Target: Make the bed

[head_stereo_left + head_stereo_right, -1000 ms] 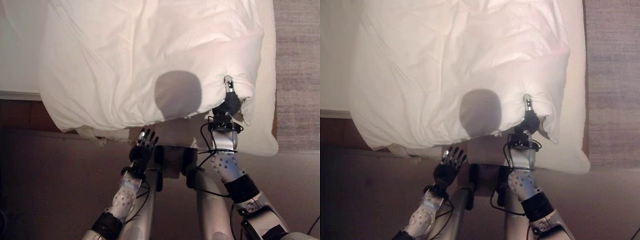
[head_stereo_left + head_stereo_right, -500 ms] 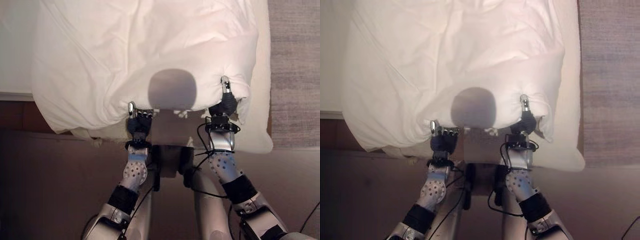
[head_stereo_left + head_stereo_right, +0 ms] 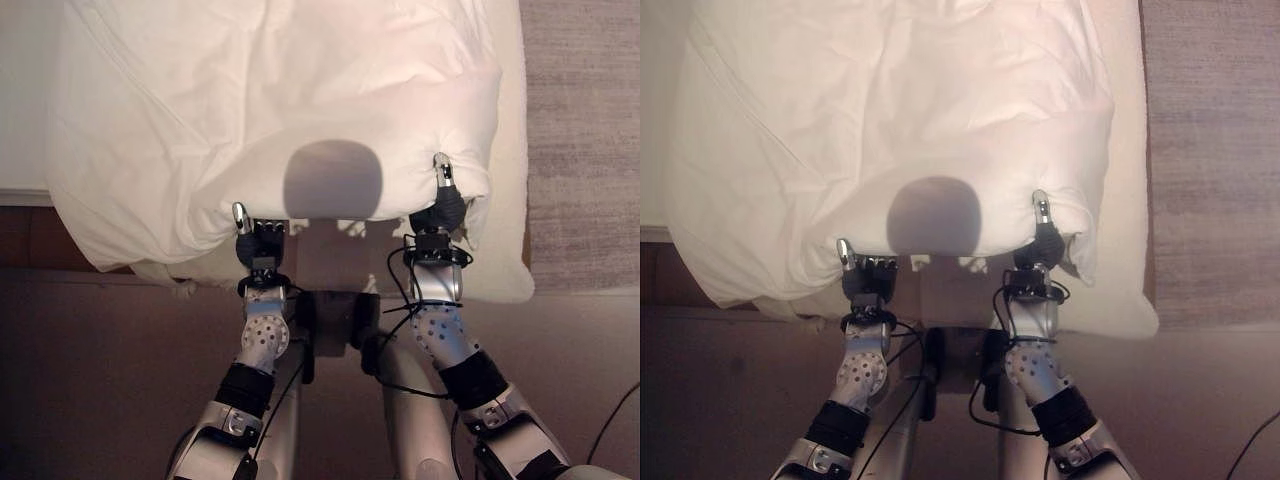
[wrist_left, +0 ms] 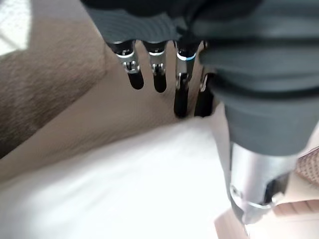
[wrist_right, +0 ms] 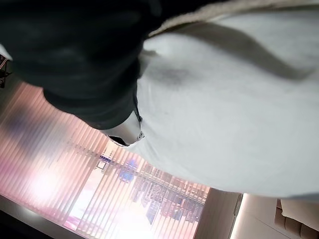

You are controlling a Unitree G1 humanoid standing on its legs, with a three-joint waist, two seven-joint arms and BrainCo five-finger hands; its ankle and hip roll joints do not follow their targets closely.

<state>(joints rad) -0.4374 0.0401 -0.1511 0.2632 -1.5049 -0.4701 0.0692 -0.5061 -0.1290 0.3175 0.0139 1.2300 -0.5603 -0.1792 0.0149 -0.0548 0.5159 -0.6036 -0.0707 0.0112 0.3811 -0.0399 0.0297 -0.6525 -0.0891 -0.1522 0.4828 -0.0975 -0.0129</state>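
Note:
A white duvet (image 3: 280,100) lies rumpled over the bed, its near edge stopping short of the mattress's. My left hand (image 3: 260,243) is at that edge, left of centre. Its straight fingers (image 4: 158,74) reach under the duvet (image 4: 124,189) and over the beige sheet (image 4: 99,119), and its thumb lies on top. My right hand (image 3: 445,212) is at the edge further right. Its thumb presses down on a bunched fold of the duvet (image 5: 229,109), and its fingers are hidden underneath.
The mattress's near right corner (image 3: 505,280) sticks out past the duvet. A grey carpet (image 3: 580,120) runs along the bed's right side. A dark floor (image 3: 100,380) lies in front, and a wooden bed frame (image 3: 30,235) shows at the left.
My left hand moved forward from in front of the bed to the duvet's edge and slid its fingers under it. My right hand kept its hold. The camera shifted a little.

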